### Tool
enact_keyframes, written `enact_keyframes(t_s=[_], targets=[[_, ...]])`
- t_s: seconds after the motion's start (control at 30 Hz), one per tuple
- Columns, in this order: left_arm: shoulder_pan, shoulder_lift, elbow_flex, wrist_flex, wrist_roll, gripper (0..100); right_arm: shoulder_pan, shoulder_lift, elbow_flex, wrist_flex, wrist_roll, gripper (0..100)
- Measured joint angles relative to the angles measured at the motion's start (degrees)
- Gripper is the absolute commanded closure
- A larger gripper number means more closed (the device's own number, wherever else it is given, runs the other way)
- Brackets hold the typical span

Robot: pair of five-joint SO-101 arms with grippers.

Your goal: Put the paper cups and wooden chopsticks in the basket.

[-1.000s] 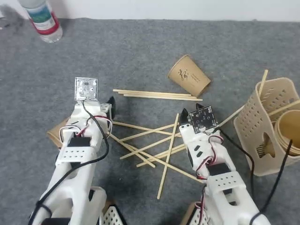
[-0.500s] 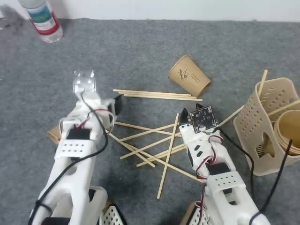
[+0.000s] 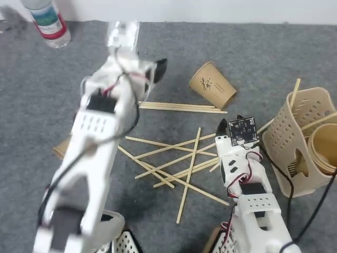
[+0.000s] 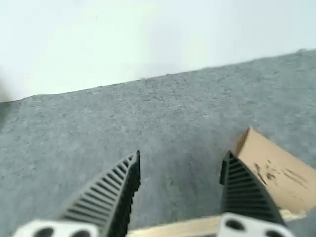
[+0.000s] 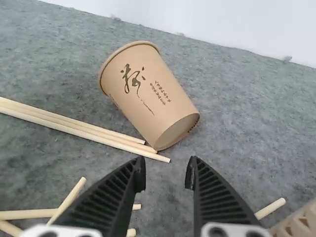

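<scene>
A brown paper cup (image 3: 212, 84) lies on its side on the grey carpet, also seen in the right wrist view (image 5: 148, 101) and the left wrist view (image 4: 276, 173). My left gripper (image 3: 155, 71) hangs open (image 4: 180, 187) above the carpet, left of that cup. My right gripper (image 3: 231, 129) stands open (image 5: 165, 177) just short of the same cup, holding nothing. Several wooden chopsticks (image 3: 179, 163) lie crossed between the arms, and a few more (image 5: 74, 126) lie by the cup. A second cup (image 3: 62, 147) peeks out under the left arm. The beige basket (image 3: 295, 132) at the right holds a cup (image 3: 324, 147) and some chopsticks.
A plastic bottle (image 3: 47, 21) stands at the back left by the white wall. Open carpet stretches behind the lying cup and to the far left. The basket's corner (image 5: 298, 222) sits close beside my right gripper.
The left arm has risen and swung forward and to the right, toward the lying cup. The right arm has shifted slightly right and forward.
</scene>
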Motion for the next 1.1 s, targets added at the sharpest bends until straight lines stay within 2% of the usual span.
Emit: enact_keyframes(t_s=[0.2, 0.27, 0.43, 0.53, 0.73, 0.87, 1.1], targets=[[2.3, 30.2, -27.8, 9.1, -0.1, 74, 0.3, 0.0, 0.0, 0.0, 0.0, 85.0], [2.5, 39.9, -38.1, 11.0, -0.1, 77, 0.4, 0.0, 0.0, 0.0, 0.0, 85.0], [2.8, 56.2, -62.9, 21.1, -0.1, 83, 0.5, 0.0, 0.0, 0.0, 0.0, 85.0], [2.7, 61.8, -75.4, 29.1, -0.1, 83, 0.1, 0.0, 0.0, 0.0, 0.0, 85.0], [2.5, 70.3, -93.1, 45.7, -0.2, 83, 0.1, 0.0, 0.0, 0.0, 0.0, 85.0], [-0.7, 74.0, -105.9, 54.3, -0.2, 83, 0.1, 0.0, 0.0, 0.0, 0.0, 85.0], [-6.3, 75.2, -108.7, 54.4, -4.1, 83, -0.1, 0.0, 0.0, 0.0, 0.0, 85.0]])
